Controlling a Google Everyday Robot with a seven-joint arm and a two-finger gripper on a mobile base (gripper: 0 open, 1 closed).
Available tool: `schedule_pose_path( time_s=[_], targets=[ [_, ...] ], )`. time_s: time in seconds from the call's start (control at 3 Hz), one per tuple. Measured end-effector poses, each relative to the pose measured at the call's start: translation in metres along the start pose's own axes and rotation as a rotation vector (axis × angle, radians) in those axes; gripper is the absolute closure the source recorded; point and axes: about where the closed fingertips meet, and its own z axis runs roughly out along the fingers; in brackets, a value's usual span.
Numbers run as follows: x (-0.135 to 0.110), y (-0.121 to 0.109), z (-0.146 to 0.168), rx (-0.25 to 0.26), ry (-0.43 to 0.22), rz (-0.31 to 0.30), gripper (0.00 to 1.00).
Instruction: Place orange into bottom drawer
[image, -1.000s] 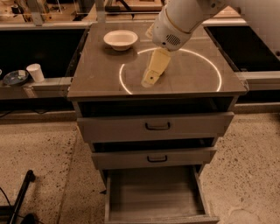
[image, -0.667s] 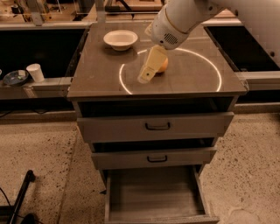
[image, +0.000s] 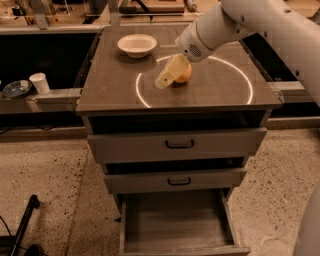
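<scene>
The orange (image: 184, 75) sits on the cabinet top (image: 112, 85), inside the left part of a thin white ring (image: 139, 93) marked on that top. It is round, so no long axis shows, and its stem end cannot be made out. Only its right side is visible; the left side is hidden behind the gripper (image: 164, 80).

The gripper hovers above the orange, slanting down and to the left from the white arm (image: 235, 22), which enters from the upper right. Its pale tip is well above the top, just left of the fruit. Whether the jaws are clenched on the orange or released cannot be told from this view.

A white bowl (image: 137, 45) stands upright toward the back left of the top, outside the ring and apart from the orange.

Below the top, the top drawer (image: 145, 146) and middle drawer (image: 140, 182) each carry a black handle and stand slightly ajar. The bottom drawer (image: 172, 225) is pulled far out, its plank floor bare, well below and in front of the orange.

On a ledge to the left stand a white cup (image: 39, 83) and, beside it, a dark dish (image: 17, 89).
</scene>
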Motion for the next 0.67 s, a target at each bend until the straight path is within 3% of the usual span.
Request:
schedule_pose_path(
  time_s=[0.33,0.67],
  targets=[
    [0.017,-0.02,0.015,0.025,-0.01,0.085,0.0],
    [0.028,-0.034,0.026,0.037,-0.006,0.11,0.0]
  ],
)
